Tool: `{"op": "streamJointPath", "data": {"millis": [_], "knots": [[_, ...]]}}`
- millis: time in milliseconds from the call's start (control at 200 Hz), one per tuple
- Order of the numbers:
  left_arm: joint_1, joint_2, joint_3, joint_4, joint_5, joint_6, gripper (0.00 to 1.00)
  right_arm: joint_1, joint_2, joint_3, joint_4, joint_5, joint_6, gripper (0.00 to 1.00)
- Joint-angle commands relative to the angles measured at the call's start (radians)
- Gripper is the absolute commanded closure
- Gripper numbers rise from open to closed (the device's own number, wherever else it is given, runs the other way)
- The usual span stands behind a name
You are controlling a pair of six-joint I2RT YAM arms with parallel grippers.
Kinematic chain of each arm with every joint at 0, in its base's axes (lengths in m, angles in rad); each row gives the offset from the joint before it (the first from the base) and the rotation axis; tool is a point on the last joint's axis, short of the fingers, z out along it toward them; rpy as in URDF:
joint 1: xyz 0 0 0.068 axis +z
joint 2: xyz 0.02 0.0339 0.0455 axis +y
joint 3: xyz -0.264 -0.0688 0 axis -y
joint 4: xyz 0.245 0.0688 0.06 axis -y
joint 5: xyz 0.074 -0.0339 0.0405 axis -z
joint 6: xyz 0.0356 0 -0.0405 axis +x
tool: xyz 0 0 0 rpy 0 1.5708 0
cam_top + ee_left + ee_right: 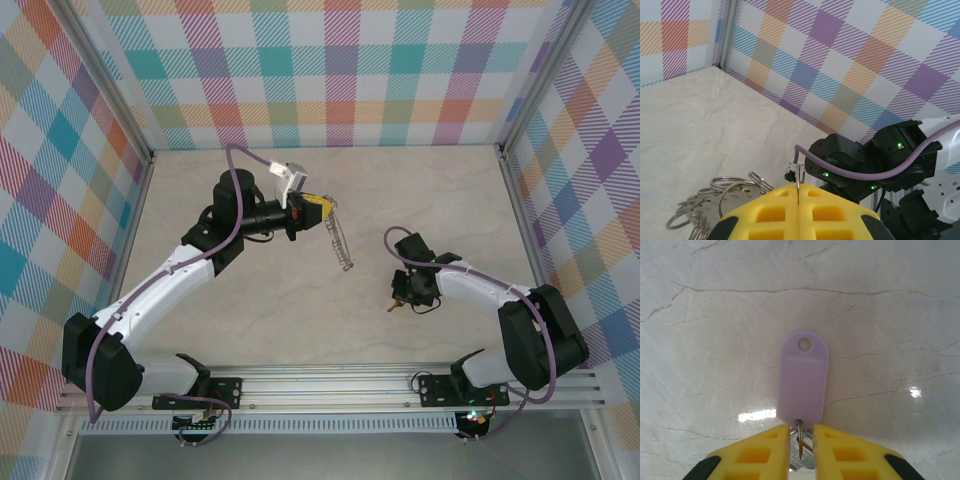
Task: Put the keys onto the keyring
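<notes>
Pale marble-look tabletop (300, 340), plaid walls (340, 90) on three sides. Left gripper (798, 192): jaws fully closed, pinching the thin wire of the keyring (341, 243) edge-on between the yellow pads. Small rings (715, 200) strung on it bunch just beside the fingers. The hoop hangs off the fingertips mid-table; can't tell if its lower end touches the surface. Left arm reaches forward, wrist turned toward the right arm.

Right gripper (801, 435): jaws part open around the key (803, 372) tag's small metal ring, not yet gripping it, lilac tag lying past the tips. Right arm is folded inward, gripper pointing down at the table, well apart from the hoop.

Step, as I read it: hoop in hand, picking up the key. The next move likely is closing the right gripper on the tag's ring; can't tell where the hoop's opening is.
</notes>
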Motion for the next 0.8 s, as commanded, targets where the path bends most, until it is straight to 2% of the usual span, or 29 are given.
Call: {"op": "streamJointPath", "data": {"millis": [0,190,495,655,720,800], "knots": [[-0.010,0.002,-0.004,0.065,0.023,-0.011,1.00,0.006,-0.016,0.026,0.003,0.006,-0.009,0.81],[-0.011,0.002,-0.004,0.065,0.023,-0.010,1.00,0.006,-0.001,0.022,0.010,0.003,-0.010,0.83],[-0.011,0.007,-0.004,0.065,0.031,-0.011,1.00,0.005,0.001,0.017,0.016,-0.005,-0.017,1.00],[-0.012,0.008,-0.007,0.064,0.031,-0.012,1.00,0.006,0.001,0.013,0.020,-0.015,-0.021,1.00],[-0.012,0.007,-0.005,0.064,0.030,-0.014,1.00,0.006,0.004,0.012,0.020,-0.017,-0.023,0.87],[-0.012,0.007,-0.004,0.065,0.031,-0.015,1.00,0.006,0.004,0.009,0.024,-0.017,-0.023,0.85]]}}
